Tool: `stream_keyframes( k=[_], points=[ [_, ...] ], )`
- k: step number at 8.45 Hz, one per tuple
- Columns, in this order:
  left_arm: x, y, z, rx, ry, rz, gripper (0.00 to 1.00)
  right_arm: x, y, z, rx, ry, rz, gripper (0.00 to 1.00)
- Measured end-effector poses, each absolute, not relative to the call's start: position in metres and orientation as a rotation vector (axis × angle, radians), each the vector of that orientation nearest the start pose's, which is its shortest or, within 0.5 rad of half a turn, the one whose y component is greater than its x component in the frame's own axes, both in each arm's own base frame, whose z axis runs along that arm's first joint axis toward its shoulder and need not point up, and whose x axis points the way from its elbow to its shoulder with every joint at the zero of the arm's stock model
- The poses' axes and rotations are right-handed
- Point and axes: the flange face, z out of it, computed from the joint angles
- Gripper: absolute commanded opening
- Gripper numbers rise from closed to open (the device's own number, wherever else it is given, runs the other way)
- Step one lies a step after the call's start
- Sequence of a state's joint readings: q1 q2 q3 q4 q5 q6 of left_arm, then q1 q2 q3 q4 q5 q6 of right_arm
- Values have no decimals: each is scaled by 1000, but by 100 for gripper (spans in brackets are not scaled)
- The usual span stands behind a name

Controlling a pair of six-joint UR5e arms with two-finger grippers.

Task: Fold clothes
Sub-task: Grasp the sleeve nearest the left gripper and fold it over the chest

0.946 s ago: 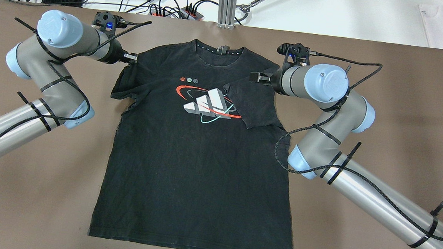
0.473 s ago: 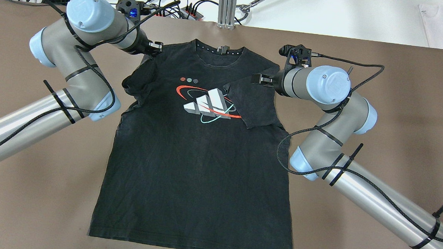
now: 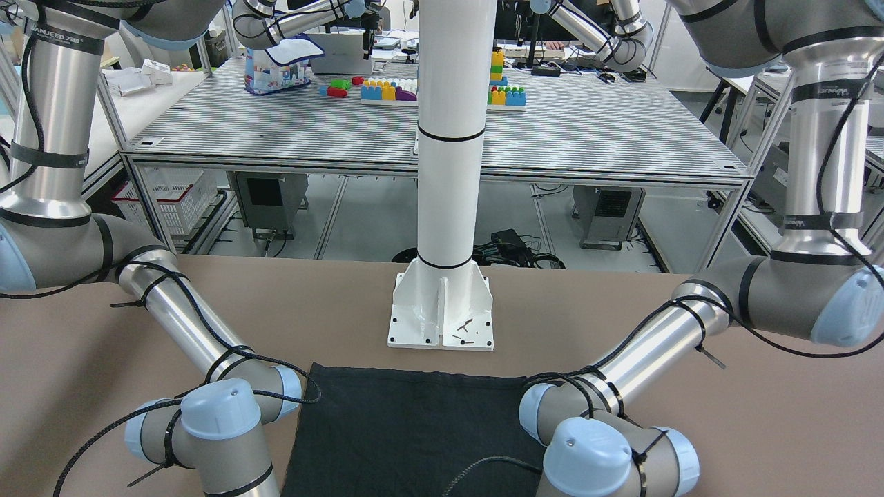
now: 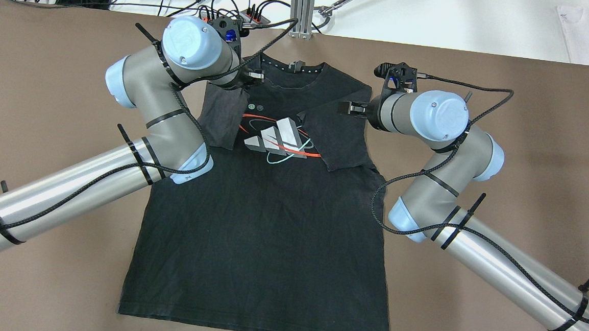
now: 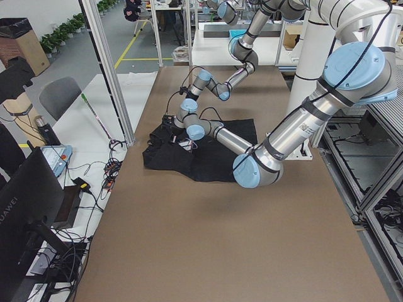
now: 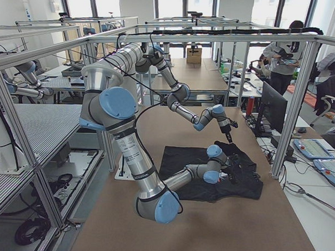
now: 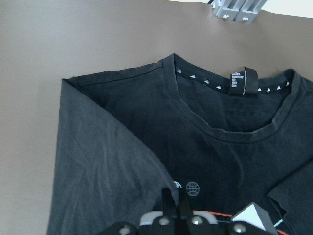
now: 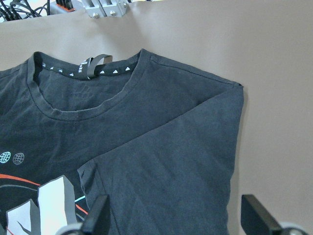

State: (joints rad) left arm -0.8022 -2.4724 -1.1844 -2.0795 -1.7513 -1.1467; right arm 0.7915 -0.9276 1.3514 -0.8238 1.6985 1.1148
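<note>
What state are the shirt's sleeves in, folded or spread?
Both folded inward: the left sleeve and right sleeve lie over the chest of the shirt, whose body is spread flat.

Bright, even light from overhead fills every view, leaving only faint, soft-edged shadows beneath the arms [image 4: 68, 192] on the brown surface [image 4: 48, 94]. The black shirt [image 4: 264, 235] reads nearly flat, its creases barely lit. Windows [image 6: 178, 5] across the top of the right-side view wash out pale. Wrist views are sharp.
</note>
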Motion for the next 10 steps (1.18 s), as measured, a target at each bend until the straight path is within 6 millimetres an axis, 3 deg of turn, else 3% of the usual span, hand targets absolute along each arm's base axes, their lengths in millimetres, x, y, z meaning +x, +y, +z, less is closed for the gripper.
stream_keyframes(
  k=[2, 5, 6, 7, 8, 10],
  points=[
    [504, -656, 192, 458, 922, -265, 0, -435, -612, 293, 589, -1011, 223, 94],
    [508, -655, 196, 461, 916, -265, 1, -435, -612, 296, 587, -1008, 225, 94],
    [508, -655, 196, 465, 916, -266, 17, -435, -612, 296, 586, -1007, 225, 94],
    [507, -655, 196, 469, 915, -268, 92, -435, -612, 297, 586, -1007, 225, 94],
    [507, -656, 196, 472, 914, -270, 100, -435, -612, 297, 585, -1007, 225, 94],
    [506, -656, 197, 475, 913, -271, 100, -435, -612, 297, 585, -1007, 226, 94]
  ],
)
